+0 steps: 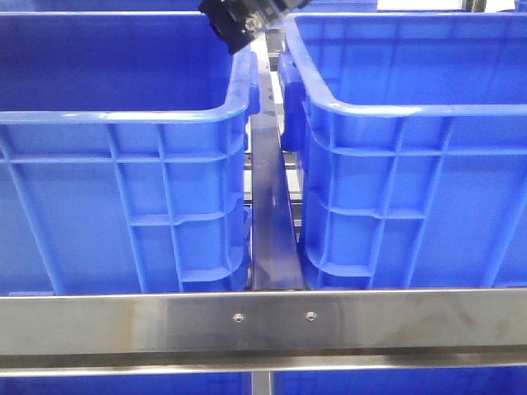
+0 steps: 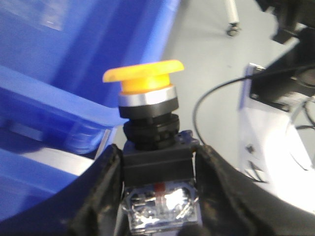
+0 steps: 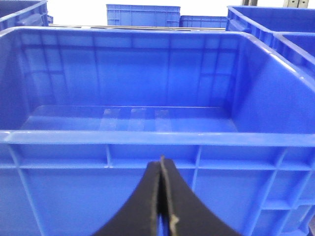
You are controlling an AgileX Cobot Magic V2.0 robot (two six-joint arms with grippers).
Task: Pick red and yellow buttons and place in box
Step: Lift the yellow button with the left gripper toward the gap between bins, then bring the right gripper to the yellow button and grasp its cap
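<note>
My left gripper (image 2: 157, 169) is shut on the black and clear body of a push-button switch with a yellow-orange domed cap (image 2: 142, 73). It holds the button beside the rim of a blue crate (image 2: 49, 105). A black part of an arm (image 1: 239, 20), probably the left one, shows at the top of the front view, over the gap between the left crate (image 1: 123, 115) and the right crate (image 1: 412, 107). My right gripper (image 3: 161, 164) is shut and empty, low in front of the outer wall of a blue crate (image 3: 147, 137). The red button is out of view.
A steel bar (image 1: 263, 325) runs across the front and a steel rail (image 1: 268, 164) lies between the two crates. More blue crates (image 3: 142, 14) stand behind. A black cable (image 2: 211, 98) and white equipment (image 2: 275, 142) lie on the floor side.
</note>
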